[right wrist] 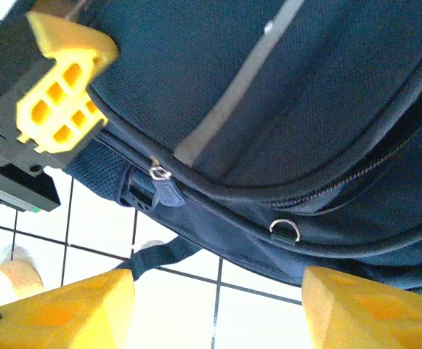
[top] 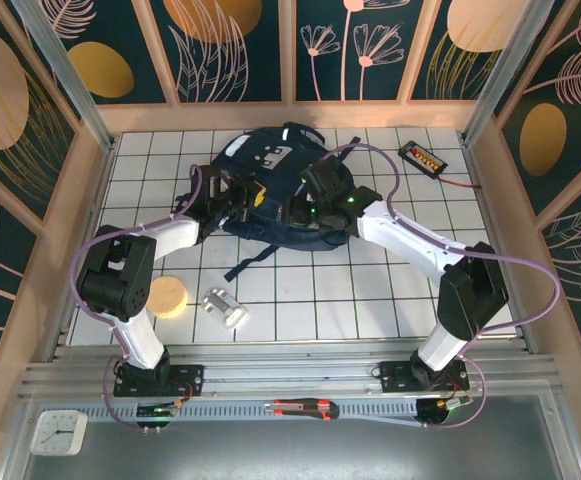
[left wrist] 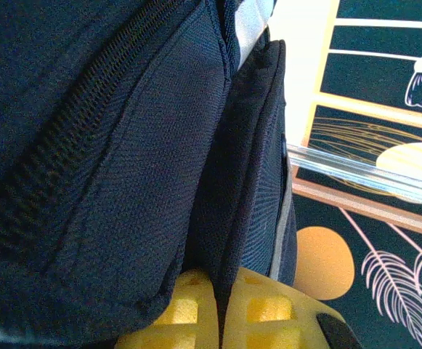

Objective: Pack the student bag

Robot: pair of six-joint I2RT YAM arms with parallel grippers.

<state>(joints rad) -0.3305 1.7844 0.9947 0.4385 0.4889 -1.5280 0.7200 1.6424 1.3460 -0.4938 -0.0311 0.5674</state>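
The student bag (top: 270, 152), dark navy with a grey-white patch, lies at the back middle of the tiled table. My left gripper (top: 238, 196) is at its left side. In the left wrist view its yellow fingers (left wrist: 174, 313) are shut on a fold of the student bag (left wrist: 123, 145) fabric beside a zip. My right gripper (top: 317, 208) is at the bag's front right. It stands open (right wrist: 218, 313) over the bag's lower edge (right wrist: 305, 94). A zip pull (right wrist: 160, 190) and a metal D-ring (right wrist: 285, 229) sit on that edge.
A round tan disc (top: 167, 296) and a small silvery object (top: 223, 308) lie at the front left. A black device with a cable (top: 422, 156) sits at the back right. A loose strap (top: 255, 262) trails forward. Wooden walls enclose the table.
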